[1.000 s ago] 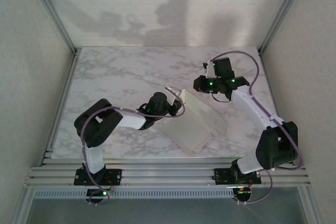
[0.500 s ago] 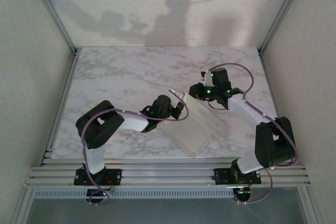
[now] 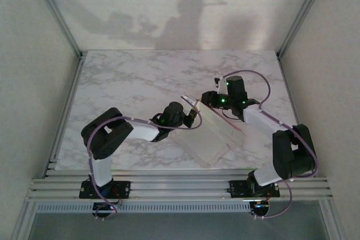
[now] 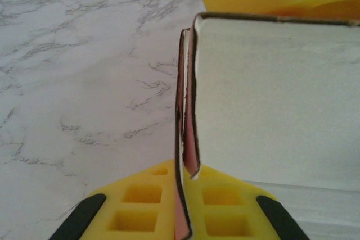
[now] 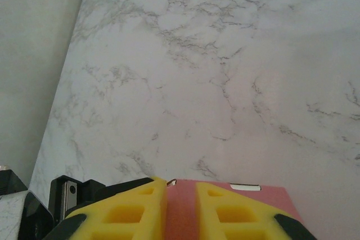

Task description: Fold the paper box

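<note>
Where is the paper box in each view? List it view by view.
Top external: paper box, right of centre on the marble table.
Left wrist: paper box, right half, white face showing.
Right wrist: paper box, bottom centre, pink face showing.
Shared landmark: the marble table.

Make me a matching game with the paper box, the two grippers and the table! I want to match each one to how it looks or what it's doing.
Things:
1. paper box
2. left gripper
3. right gripper
4. table

Clues:
A. white marble with grey veins
B. shut on a thin flap seen edge-on
C. white on one side, pink on the other
D. fingers slightly apart over a flat pink face

Pairs: 1-C, 2-B, 3-D, 4-A
</note>
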You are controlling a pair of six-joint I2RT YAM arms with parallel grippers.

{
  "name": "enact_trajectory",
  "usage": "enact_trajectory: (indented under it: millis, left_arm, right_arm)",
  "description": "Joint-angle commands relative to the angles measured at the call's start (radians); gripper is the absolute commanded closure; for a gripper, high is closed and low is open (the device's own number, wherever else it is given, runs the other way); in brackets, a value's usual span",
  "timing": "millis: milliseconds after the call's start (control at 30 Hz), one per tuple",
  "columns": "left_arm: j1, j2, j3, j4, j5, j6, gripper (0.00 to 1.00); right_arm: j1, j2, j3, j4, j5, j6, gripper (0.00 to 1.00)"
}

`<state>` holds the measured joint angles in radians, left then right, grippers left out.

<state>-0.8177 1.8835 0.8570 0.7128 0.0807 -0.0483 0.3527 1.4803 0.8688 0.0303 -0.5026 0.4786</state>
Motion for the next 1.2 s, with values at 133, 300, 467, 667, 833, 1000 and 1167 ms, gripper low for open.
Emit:
enact_trajectory:
  millis: [133,300,467,667,833,1000,1167]
  left_arm:
    - [-0.026,0.012,0.006,-0.128,0.025,0.001,0.9]
    - [-0.032,0.011,0.008,-0.137,0.018,0.008,0.91]
    - [-0.035,0.011,0.009,-0.141,0.013,0.01,0.9]
    - [-0.035,0.011,0.008,-0.14,0.012,0.009,0.91]
    - [-0.036,0.01,0.008,-0.141,0.01,0.009,0.9]
    - [-0.035,0.011,0.022,-0.16,0.013,0.001,0.9]
    - [-0.034,0.007,0.025,-0.161,0.022,-0.011,0.9]
  right_arm:
    - [-0.003,0.015,-0.05,0.094,-0.058,-0.01,0.77]
    - [-0.003,0.038,-0.051,0.185,-0.098,0.048,0.72]
    - [-0.003,0.08,-0.041,0.228,-0.112,0.08,0.71]
    - [-0.003,0.085,-0.048,0.189,-0.09,0.059,0.72]
    - [-0.003,0.076,-0.063,0.145,-0.065,0.017,0.75]
    - [-0.003,0.063,-0.077,0.096,-0.024,-0.04,0.75]
    - [0.001,0.065,-0.08,0.089,-0.028,-0.06,0.74]
